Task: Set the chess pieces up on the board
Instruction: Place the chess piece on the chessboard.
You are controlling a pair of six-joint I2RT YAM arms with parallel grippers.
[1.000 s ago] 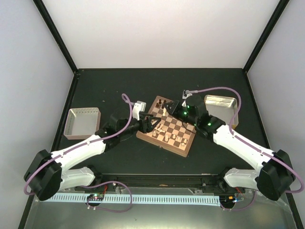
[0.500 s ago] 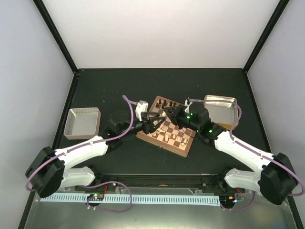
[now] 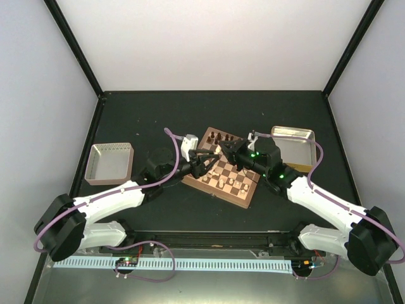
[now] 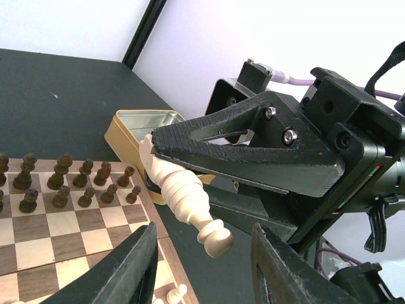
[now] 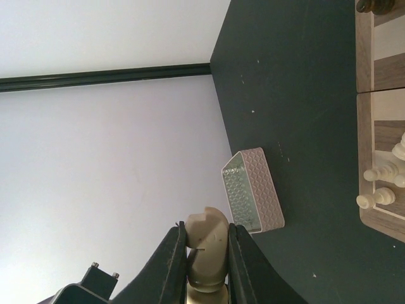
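Observation:
The board [image 3: 216, 190] lies at the table's centre, with dark chess pieces [image 3: 219, 136] along its far edge and cream ones [image 3: 231, 183] near its front. My right gripper [image 3: 223, 151] is shut on a cream chess piece [image 5: 207, 244] and holds it in the air over the board's far left part. In the left wrist view this piece [image 4: 183, 193] sticks out of the right gripper's black fingers [image 4: 253, 149]. My left gripper [image 4: 205, 266] is open, its jaws either side of the piece's round tip without touching it. It meets the right gripper in the top view [image 3: 211, 158].
A pink-walled metal tray [image 3: 109, 163] stands left of the board, also in the right wrist view [image 5: 253, 190]. A gold tin [image 3: 292, 142] stands at the right, behind the right gripper in the left wrist view [image 4: 136, 123]. Dark pieces [image 4: 63, 180] line the board's far rows.
My left gripper has moved forward and right, up to the right gripper. The right gripper has kept hold of the cream piece and turned it toward the left gripper.

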